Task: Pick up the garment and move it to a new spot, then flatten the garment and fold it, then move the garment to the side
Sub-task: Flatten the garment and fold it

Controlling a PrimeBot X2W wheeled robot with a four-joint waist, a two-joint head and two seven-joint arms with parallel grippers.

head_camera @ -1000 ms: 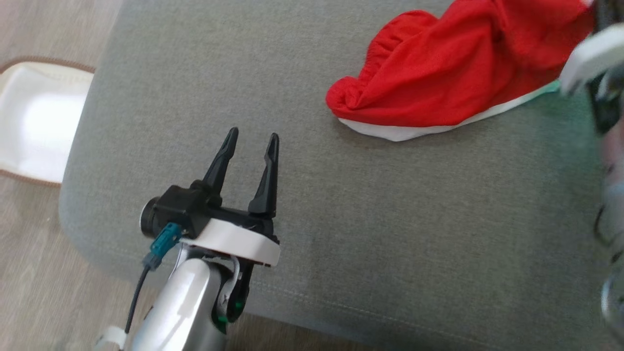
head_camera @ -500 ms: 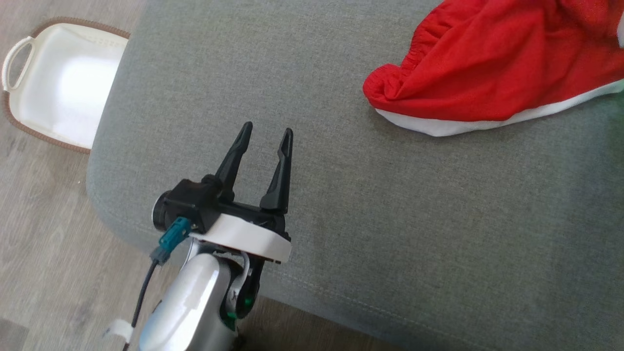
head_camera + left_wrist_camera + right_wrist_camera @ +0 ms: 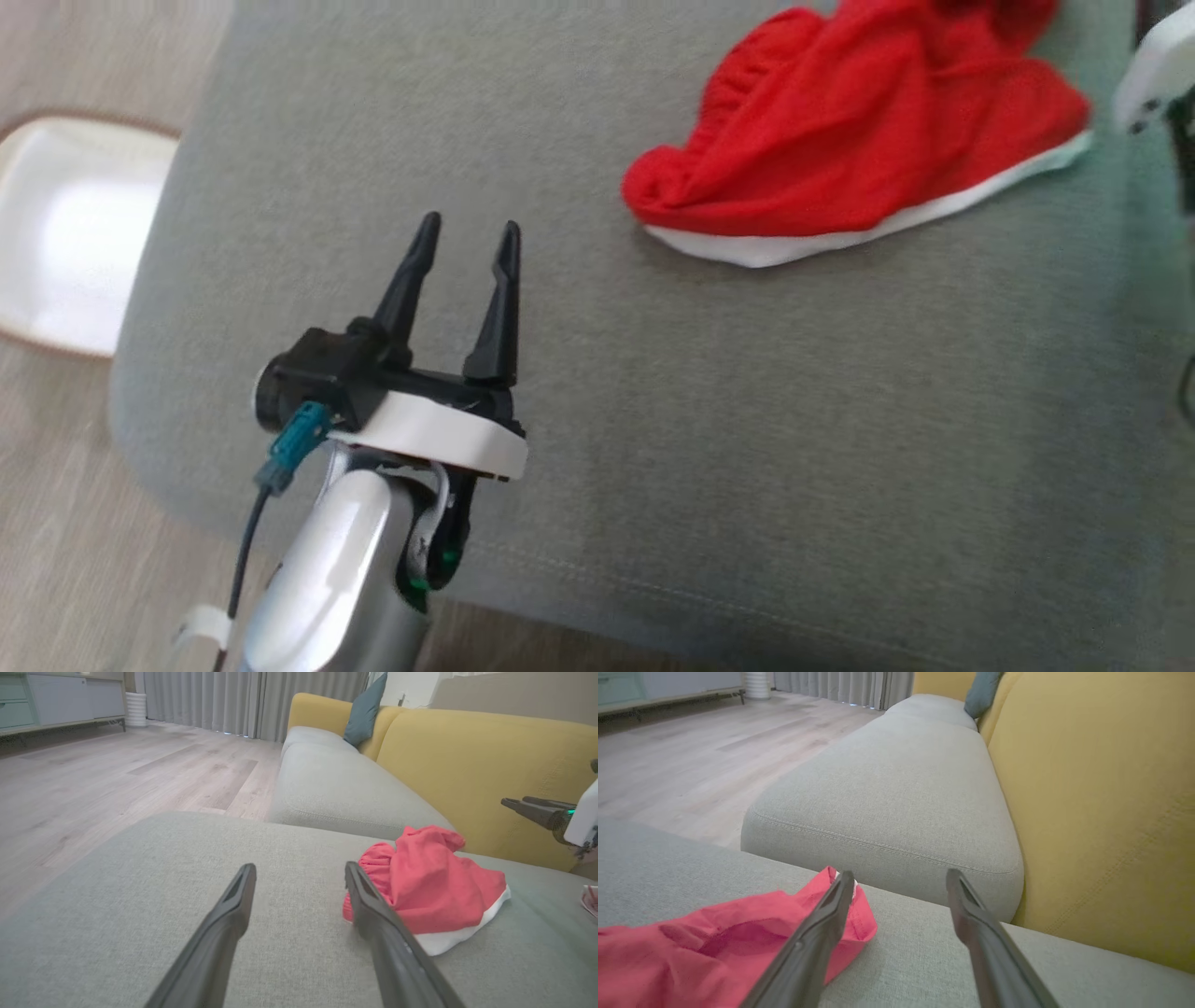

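Note:
The garment (image 3: 840, 159) is red with a white edge and lies crumpled on the grey seat cushion (image 3: 747, 448). My left gripper (image 3: 467, 229) hovers open over the cushion's front left, well short of the cloth. In the left wrist view the garment (image 3: 434, 891) sits just beyond the tip of the left gripper (image 3: 301, 868). My right gripper (image 3: 899, 873) is open with nothing between its fingers; the garment (image 3: 714, 947) lies below and to the left of it. The right gripper (image 3: 514, 801) hangs above and to the right of the heap, and its pale wrist (image 3: 1153, 70) shows in the head view.
A white basket (image 3: 65, 243) with a brown rim stands on the wooden floor left of the cushion. A yellow backrest (image 3: 490, 765) rises behind the seat. A second grey cushion (image 3: 336, 788) and a teal pillow (image 3: 364, 714) lie further along.
My right gripper has opened and let go of the garment, which has dropped into a heap on the cushion. The head camera has shifted about. The left gripper stays open.

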